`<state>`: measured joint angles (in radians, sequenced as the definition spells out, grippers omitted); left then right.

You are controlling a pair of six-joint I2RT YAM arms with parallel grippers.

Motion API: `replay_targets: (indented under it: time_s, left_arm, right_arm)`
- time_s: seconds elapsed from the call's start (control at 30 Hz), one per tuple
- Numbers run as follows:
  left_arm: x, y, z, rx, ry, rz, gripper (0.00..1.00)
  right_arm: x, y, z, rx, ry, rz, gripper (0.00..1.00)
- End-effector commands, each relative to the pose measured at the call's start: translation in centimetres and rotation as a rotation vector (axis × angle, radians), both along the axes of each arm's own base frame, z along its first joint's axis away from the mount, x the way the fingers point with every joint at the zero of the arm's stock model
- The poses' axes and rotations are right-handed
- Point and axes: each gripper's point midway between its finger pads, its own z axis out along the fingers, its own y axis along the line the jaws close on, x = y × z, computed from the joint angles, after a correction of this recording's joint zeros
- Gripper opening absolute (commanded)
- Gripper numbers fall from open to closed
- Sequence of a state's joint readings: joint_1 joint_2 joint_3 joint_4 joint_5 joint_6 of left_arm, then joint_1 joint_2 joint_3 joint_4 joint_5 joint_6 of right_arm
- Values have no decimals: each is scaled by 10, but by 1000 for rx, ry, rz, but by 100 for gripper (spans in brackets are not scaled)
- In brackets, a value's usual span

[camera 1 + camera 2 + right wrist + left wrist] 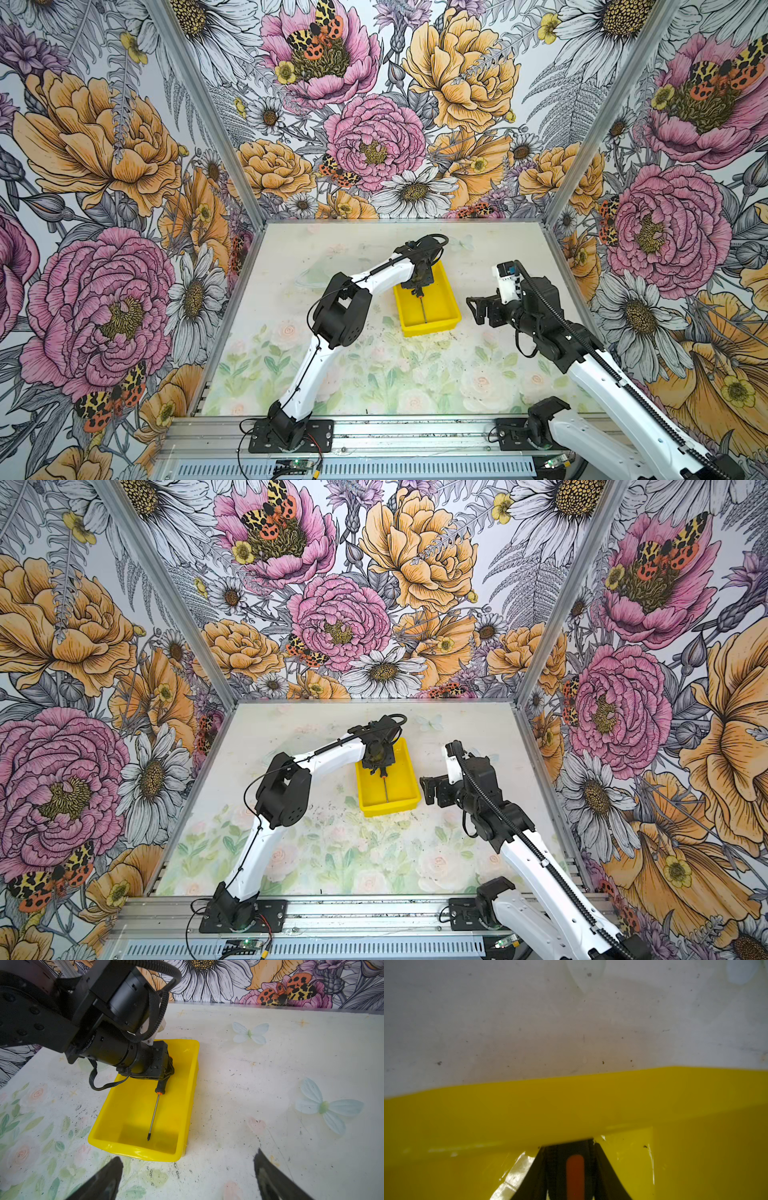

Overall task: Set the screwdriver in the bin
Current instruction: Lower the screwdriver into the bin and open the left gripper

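Note:
The yellow bin (pixel 432 328) (pixel 388 808) stands near the middle of the table. My left gripper (pixel 419 286) (pixel 380 766) reaches down into its far end and is shut on the black and orange handle of the screwdriver (pixel 423 307) (pixel 386 788). In the left wrist view the orange stripe of the screwdriver (pixel 575 1174) sits between the gripper's (pixel 569 1147) closed jaws, with the bin wall (pixel 571 1105) just beyond. The right wrist view shows the screwdriver (pixel 154 1112) slanting down inside the bin (pixel 145 1154), its tip close to the floor. My right gripper (pixel 473 309) (pixel 428 789) (pixel 188 1156) is open and empty, just right of the bin.
The table carries a pale floral mat (pixel 374 365) with dark specks. Flower-patterned walls (pixel 374 124) close the back and both sides. A metal rail (pixel 415 432) with both arm bases runs along the front edge.

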<state>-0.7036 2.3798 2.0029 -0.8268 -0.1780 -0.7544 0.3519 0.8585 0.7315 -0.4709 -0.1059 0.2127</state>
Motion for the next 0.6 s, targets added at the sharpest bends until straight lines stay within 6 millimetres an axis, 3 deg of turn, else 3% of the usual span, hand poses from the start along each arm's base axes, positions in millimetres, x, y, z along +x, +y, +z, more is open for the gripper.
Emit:
replay_targets:
  time_s: [0.0,0.3,0.57]
  left_arm:
    - [8,3,-4,-6,-8,31,12]
    - [0,7,-27,12,40,47,26]
    - [3,6,-13,3,14,39,38]
  right_arm:
    - [2,-2,7,-1,-29,-7,99]
    - [2,-3,7,-4,-29,-11,100]
    - [2,-1,10,6,-32,-7,100]
